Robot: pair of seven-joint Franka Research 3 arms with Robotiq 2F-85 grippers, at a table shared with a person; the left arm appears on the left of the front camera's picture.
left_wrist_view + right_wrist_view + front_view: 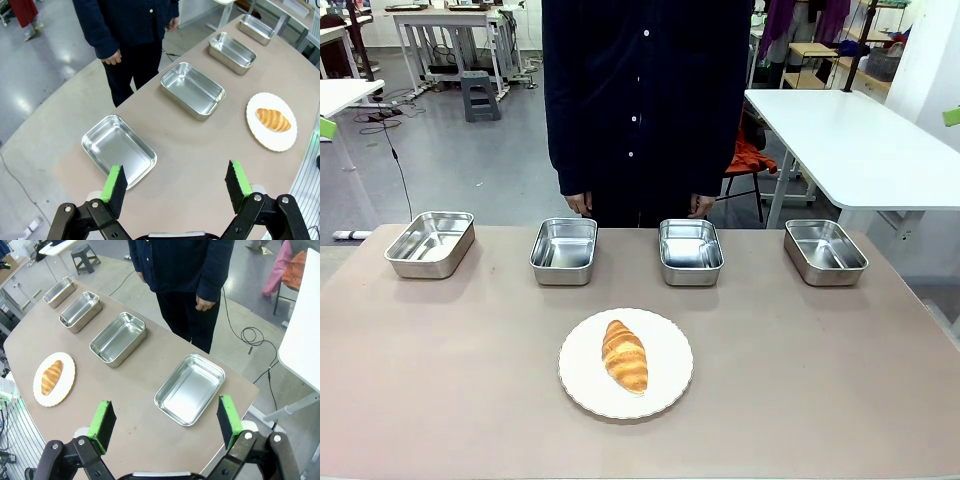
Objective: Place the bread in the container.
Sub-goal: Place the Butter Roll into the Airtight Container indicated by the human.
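Note:
The bread, a golden-brown croissant [624, 355], lies on a round white plate [668, 392] near the table's front middle. It also appears on that plate [264, 139] as the croissant [273, 120] in the left wrist view and as the croissant [51, 376] in the right wrist view. Several alike steel containers stand in a row at the far side: [430, 243], [564, 250], [690, 250], [824, 251]. My left gripper [176, 183] hangs open high above the left end pan [119, 149]. My right gripper [164, 423] hangs open above the right end pan [190, 388]. Both hold nothing.
A person in a dark jacket [645, 100] stands at the far edge behind the middle pans, hands [579, 204] down at the sides. A white table [850, 140] stands at the back right. Bare brown tabletop [440, 370] lies left and right of the plate.

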